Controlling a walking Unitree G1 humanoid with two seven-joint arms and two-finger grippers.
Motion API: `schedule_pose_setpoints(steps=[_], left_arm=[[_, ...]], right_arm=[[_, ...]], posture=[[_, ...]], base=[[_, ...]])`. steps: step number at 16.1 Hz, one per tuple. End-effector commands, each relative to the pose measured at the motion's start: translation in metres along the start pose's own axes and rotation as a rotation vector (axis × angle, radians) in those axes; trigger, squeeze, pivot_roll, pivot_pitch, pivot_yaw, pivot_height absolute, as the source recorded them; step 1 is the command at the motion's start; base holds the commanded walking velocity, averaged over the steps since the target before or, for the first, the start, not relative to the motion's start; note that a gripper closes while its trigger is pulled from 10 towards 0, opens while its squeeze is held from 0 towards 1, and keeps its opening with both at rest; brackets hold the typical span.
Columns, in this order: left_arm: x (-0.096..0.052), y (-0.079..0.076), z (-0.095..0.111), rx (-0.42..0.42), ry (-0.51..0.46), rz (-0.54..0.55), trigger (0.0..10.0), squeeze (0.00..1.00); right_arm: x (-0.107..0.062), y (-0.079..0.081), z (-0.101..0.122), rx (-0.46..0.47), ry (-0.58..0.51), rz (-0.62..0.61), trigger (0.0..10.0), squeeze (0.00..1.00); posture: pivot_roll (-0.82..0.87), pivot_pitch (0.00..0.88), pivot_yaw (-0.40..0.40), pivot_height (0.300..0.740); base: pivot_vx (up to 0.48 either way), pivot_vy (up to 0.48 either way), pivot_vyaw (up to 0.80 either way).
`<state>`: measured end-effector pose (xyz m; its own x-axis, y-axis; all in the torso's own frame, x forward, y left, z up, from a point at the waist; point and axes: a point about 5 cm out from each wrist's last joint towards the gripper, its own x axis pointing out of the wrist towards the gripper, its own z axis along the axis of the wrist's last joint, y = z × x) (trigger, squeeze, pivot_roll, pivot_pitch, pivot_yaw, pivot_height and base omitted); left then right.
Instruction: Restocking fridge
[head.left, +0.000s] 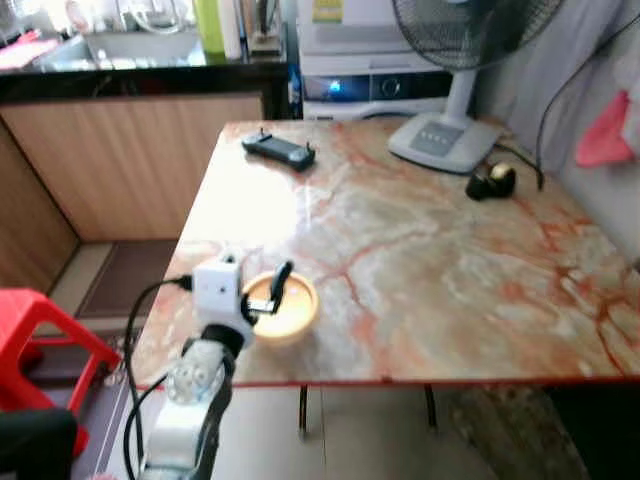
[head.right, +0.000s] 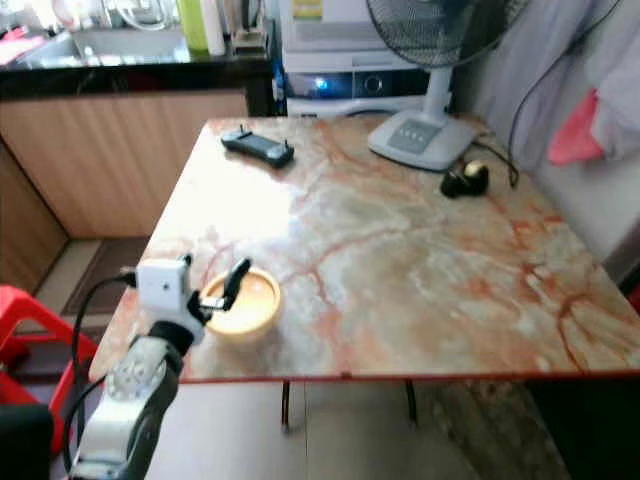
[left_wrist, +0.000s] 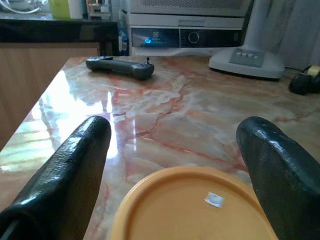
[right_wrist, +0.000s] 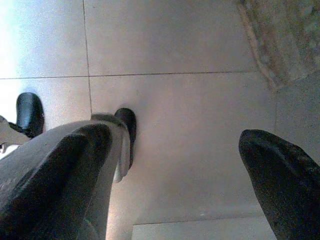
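A round orange container (head.left: 287, 306) sits on the marble table (head.left: 430, 270), close to its front left edge. My left gripper (head.left: 272, 293) hovers just over it, open. In the left wrist view the two black fingers (left_wrist: 75, 160) stand wide apart on either side of the container's flat orange top (left_wrist: 195, 212), which carries a small white sticker. The fingers do not touch it. My right arm hangs idle, and its gripper (right_wrist: 175, 145) is open above the tiled floor (right_wrist: 190, 60).
A black controller (head.left: 279, 150) lies at the table's far left. A white fan base (head.left: 440, 138) and a dark tape roll (head.left: 491, 181) stand at the far right. A white appliance (head.left: 370, 85) and a counter lie beyond. A red stool (head.left: 40, 330) stands at the left.
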<state>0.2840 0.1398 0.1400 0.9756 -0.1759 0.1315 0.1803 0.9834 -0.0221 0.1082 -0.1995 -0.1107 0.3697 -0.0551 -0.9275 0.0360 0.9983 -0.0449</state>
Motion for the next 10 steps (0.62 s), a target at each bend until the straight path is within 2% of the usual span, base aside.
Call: schedule_pose_setpoints(steps=[1,3,10], left_arm=[[-0.0017,0.0062,-0.0008,0.016,0.010,0.024,10.0,0.00],[-0.0021,0.0060,0.0000,0.015,0.006,0.026,10.0,0.00],[-0.0100,-0.0006,-0.0036,0.009,0.008,0.016,10.0,0.00]], right_arm=[[0.0010,0.0045,0.0055,-0.006,-0.015,0.013,10.0,0.00],[0.0010,0.0045,0.0057,-0.008,-0.015,0.015,10.0,0.00],[0.0011,0.0053,0.0068,-0.019,-0.018,0.020,10.0,0.00]], posture=[[0.05,0.000,0.005,0.740],[0.05,0.000,0.004,0.740],[0.06,0.000,0.001,0.740]], base=[[0.247,0.000,0.00],[0.249,0.000,0.00],[0.000,0.000,0.00]])
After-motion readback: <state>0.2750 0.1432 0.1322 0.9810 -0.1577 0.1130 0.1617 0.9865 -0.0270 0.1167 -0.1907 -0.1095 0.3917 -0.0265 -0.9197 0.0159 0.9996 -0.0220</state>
